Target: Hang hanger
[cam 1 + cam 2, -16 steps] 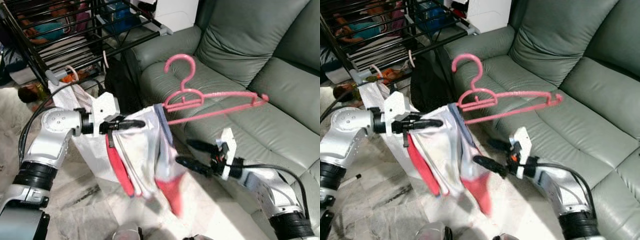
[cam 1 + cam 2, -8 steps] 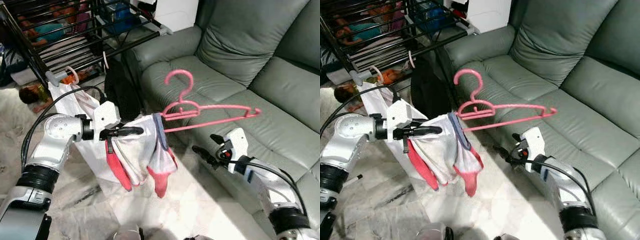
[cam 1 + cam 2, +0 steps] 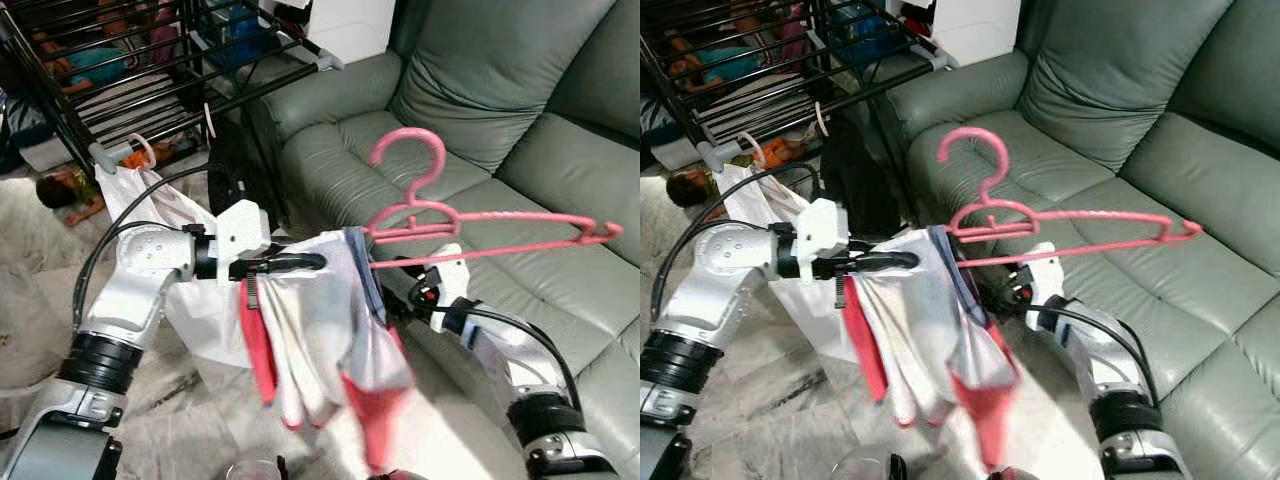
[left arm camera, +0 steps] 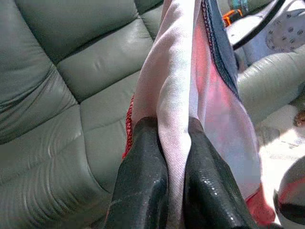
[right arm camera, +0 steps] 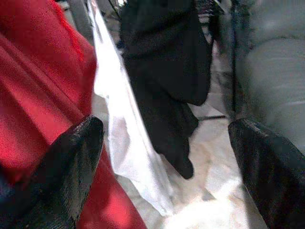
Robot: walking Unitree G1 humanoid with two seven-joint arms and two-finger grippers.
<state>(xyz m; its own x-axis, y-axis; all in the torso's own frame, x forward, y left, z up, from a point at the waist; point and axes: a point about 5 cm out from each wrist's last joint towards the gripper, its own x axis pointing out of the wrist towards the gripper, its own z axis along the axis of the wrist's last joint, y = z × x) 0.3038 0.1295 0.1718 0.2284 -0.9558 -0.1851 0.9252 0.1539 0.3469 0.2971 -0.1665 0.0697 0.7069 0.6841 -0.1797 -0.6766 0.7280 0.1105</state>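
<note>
- Left gripper (image 3: 300, 264) is clamped on one white-and-red garment (image 3: 330, 340), its two black fingers (image 4: 143, 181) pinching a fold of the cloth.
- Right gripper (image 5: 162, 157) sits low behind the garment, its fingers spread wide with nothing between them.
- One pink hanger (image 3: 470, 215) is held up in front of one grey-green sofa (image 3: 520, 90); the garment drapes from its left end.
- One black drying rack (image 3: 130, 60) stands behind, partly cut off.
- Garment's lower edge is blurred, perhaps swinging.
</note>
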